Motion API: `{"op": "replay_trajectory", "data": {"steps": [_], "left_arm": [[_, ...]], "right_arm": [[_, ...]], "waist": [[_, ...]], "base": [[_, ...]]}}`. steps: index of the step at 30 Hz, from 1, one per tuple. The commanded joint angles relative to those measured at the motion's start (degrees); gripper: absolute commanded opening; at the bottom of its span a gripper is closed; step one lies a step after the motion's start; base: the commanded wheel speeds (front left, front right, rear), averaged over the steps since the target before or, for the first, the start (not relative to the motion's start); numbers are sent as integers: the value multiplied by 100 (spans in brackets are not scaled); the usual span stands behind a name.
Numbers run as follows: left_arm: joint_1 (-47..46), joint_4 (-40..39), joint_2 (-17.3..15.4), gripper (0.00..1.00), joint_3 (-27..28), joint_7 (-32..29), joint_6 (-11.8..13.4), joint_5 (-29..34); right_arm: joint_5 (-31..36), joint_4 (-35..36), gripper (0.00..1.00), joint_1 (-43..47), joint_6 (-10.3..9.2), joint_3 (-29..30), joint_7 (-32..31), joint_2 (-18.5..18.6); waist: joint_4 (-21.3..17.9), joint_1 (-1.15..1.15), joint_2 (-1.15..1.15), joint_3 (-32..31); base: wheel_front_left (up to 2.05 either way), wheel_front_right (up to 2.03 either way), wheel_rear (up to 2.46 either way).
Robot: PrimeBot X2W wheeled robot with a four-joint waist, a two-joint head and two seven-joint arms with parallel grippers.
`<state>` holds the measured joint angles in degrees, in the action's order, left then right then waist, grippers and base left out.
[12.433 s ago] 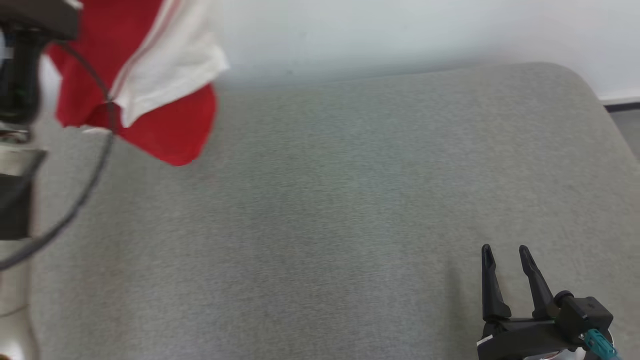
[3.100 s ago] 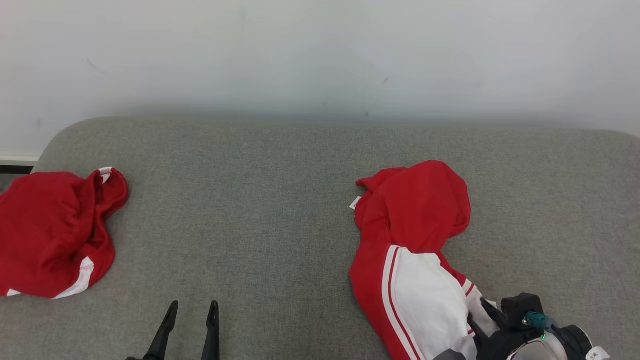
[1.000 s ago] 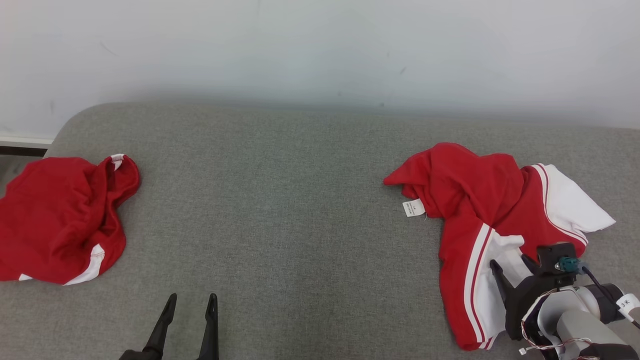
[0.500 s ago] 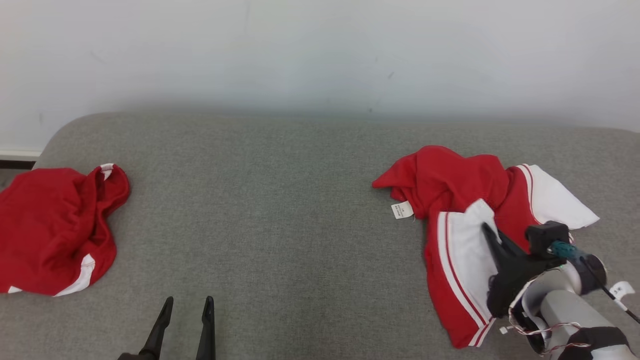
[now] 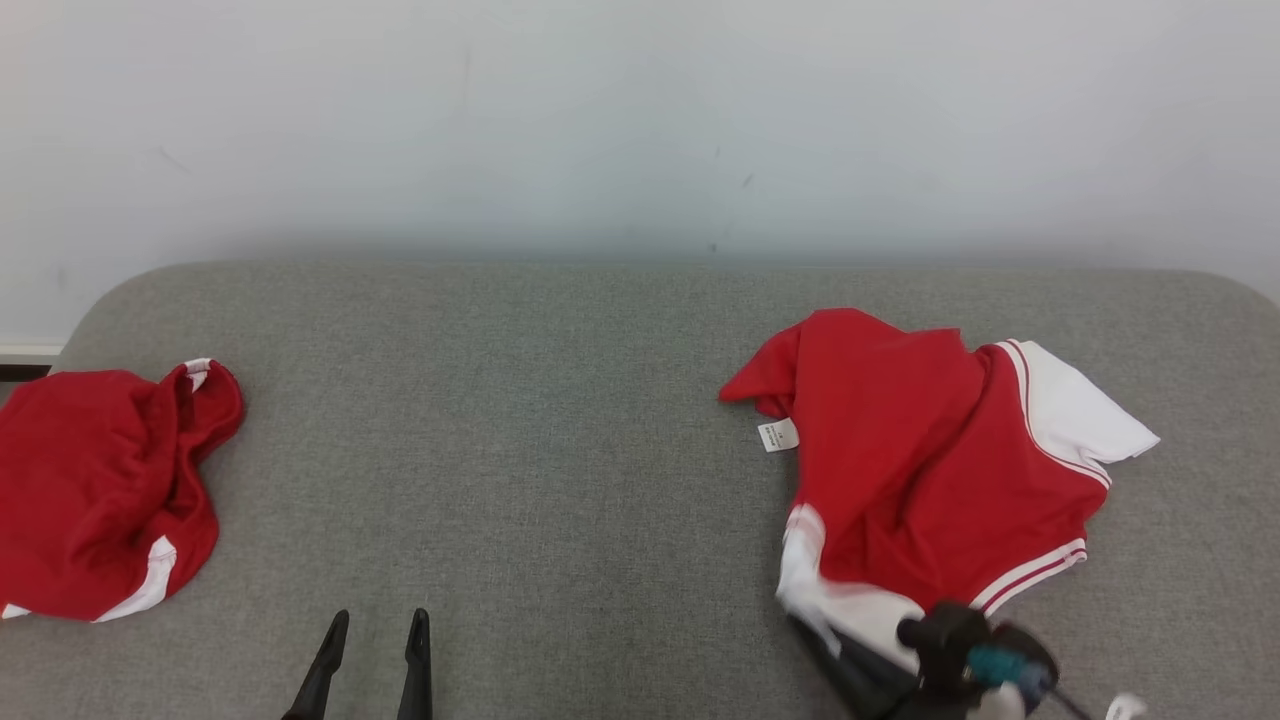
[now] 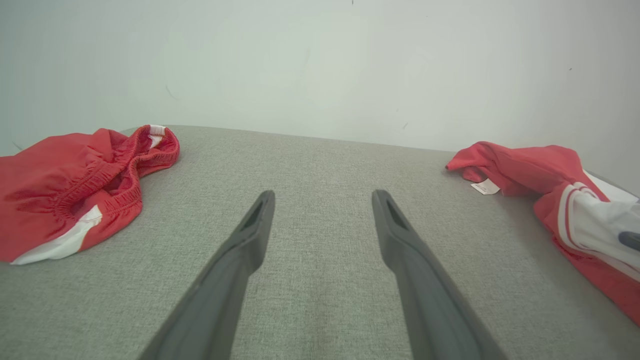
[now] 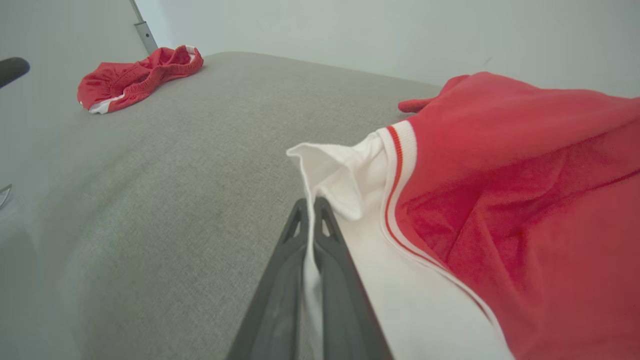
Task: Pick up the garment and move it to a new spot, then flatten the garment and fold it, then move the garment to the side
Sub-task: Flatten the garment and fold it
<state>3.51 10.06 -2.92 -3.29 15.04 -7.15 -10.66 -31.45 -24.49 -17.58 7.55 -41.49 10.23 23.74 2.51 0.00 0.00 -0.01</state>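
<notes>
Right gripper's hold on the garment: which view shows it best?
The right wrist view: the right gripper pinches white cloth of the garment up close. The head view shows it blurred and low; the left wrist view, one dark tip.

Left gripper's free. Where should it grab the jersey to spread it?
Probably the red corner of the jersey beside the white label, coming from the robot's left over bare cushion. It juts out loose toward the left gripper, opposite the white edge pinched in the right gripper.

The head camera looks down on the grey cushion (image 5: 560,480), while both wrist cameras skim it low, sharing the garment (image 5: 920,450).
</notes>
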Motion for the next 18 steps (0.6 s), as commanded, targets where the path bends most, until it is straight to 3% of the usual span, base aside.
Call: {"op": "replay_trajectory", "data": {"steps": [1,9,16,17,18], "left_arm": [[87,-10,5,100,7,17,-29,-35],[108,-22,4,100,13,17,-35,-31],[68,-5,5,100,-7,17,-38,-48],[73,-5,4,100,2,17,-38,-57],[76,-7,4,100,8,17,-38,-59]], "right_arm": [[0,146,0,196,-13,-90,-84,36],[-91,1000,0,1306,-13,-628,-764,302],[-385,1398,0,1612,-13,-1121,-1384,679],[-373,1468,44,1558,-13,-938,-1256,717],[-374,1482,100,1550,-13,-839,-1207,729]], "waist": [[-10,0,0,-14],[-53,0,0,-12],[-138,0,0,19],[-170,0,0,20],[-182,0,0,20]], "base": [[0,0,0],[0,0,0],[0,0,0],[0,0,0],[0,0,0]]}}
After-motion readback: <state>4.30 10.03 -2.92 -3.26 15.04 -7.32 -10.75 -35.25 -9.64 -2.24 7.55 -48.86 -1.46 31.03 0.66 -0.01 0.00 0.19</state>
